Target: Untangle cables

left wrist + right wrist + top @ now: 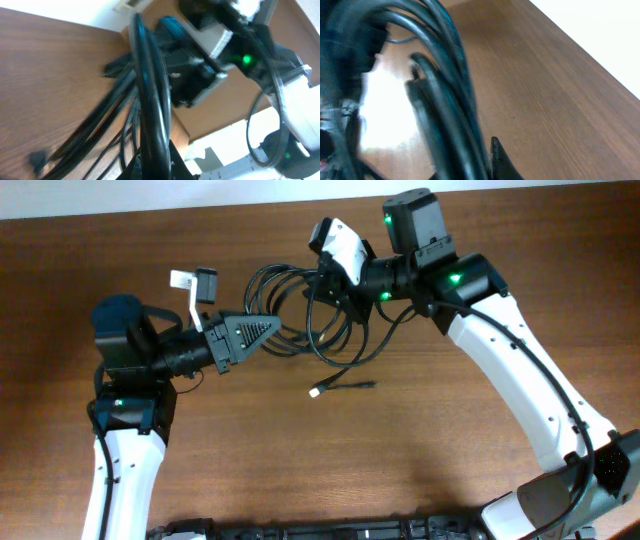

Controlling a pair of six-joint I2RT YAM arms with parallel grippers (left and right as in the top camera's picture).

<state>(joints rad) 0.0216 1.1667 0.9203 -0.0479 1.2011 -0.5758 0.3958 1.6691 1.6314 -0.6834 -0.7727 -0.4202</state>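
The cables are a tangle of thin black loops held up between my two grippers over the back middle of the table. One loose end with a white-tipped plug trails toward the front. My left gripper reaches in from the left and is shut on the cables; in its wrist view a thick black strand runs straight between its fingers. My right gripper comes from the right and is shut on the cables' other side. Its wrist view shows blurred strands pressed against a dark fingertip.
A small black block with a white tab is part of the left gripper. The wooden table stretches out in front of the tangle. The table's far edge runs just behind the cables.
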